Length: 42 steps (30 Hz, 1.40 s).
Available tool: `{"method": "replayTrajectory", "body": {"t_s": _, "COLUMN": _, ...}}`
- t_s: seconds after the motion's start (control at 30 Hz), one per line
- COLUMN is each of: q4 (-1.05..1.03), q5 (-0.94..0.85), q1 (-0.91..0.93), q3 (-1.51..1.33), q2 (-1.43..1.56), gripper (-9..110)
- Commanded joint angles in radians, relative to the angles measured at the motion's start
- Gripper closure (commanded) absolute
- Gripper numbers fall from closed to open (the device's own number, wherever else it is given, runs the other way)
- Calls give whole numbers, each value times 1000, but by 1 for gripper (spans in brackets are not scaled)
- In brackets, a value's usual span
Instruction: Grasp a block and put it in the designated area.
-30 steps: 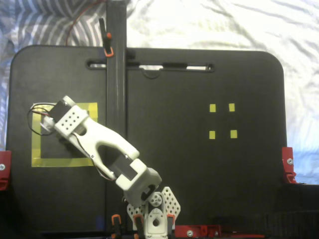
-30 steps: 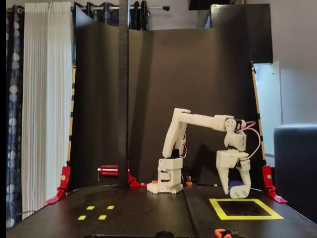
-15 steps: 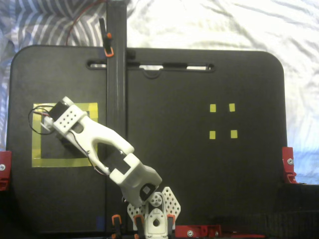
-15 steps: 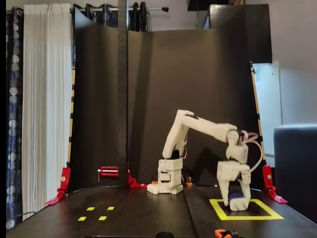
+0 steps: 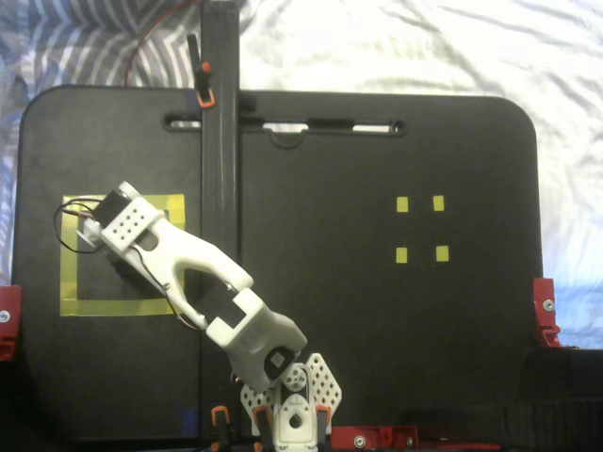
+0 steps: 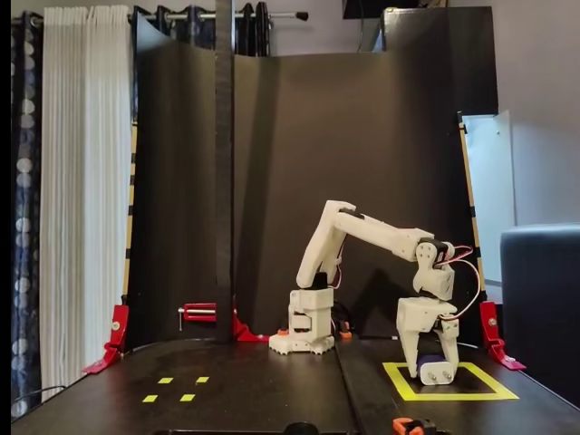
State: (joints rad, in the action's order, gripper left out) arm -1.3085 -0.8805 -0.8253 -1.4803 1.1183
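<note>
Block [image 6: 434, 371] sits pinched in gripper [image 6: 433, 373], low over designated area [image 6: 494, 395] at right of front fixed view: placing step, next needs fingers spread w/ block down inside tape.

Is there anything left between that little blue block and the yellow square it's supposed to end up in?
Nothing visible. The gripper holds the block low, within the yellow tape outline of the designated area, seemingly at the surface. From above, the arm hides the block.

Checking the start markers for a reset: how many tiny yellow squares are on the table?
4, in a two-by-two cluster: top left, top right, bottom left, bottom right. None appear hidden.
</note>
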Motion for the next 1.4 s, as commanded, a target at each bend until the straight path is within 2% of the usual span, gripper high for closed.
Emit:
{"method": "replayTrajectory", "body": {"t_s": 0.0, "q4": 12, "q5": 2, "q1": 8, "q3": 2, "q2": -3, "gripper": 78}}
{"method": "replayTrajectory", "body": {"t_s": 0.13, "q4": 11, "q5": 0, "q1": 8, "q3": 2, "q2": 0, "gripper": 76}}
{"method": "replayTrajectory", "body": {"t_s": 0.3, "q4": 8, "q5": -2, "q1": 8, "q3": 2, "q2": 6, "gripper": 64}}
{"method": "replayTrajectory", "body": {"t_s": 0.47, "q4": -2, "q5": -3, "q1": 5, "q3": 2, "q2": 11, "gripper": 60}}
{"method": "replayTrajectory", "body": {"t_s": 0.87, "q4": -34, "q5": -12, "q1": 8, "q3": 3, "q2": 57, "gripper": 59}}
{"method": "replayTrajectory", "body": {"t_s": 1.37, "q4": -158, "q5": -14, "q1": 32, "q3": 8, "q2": 307, "gripper": 59}}
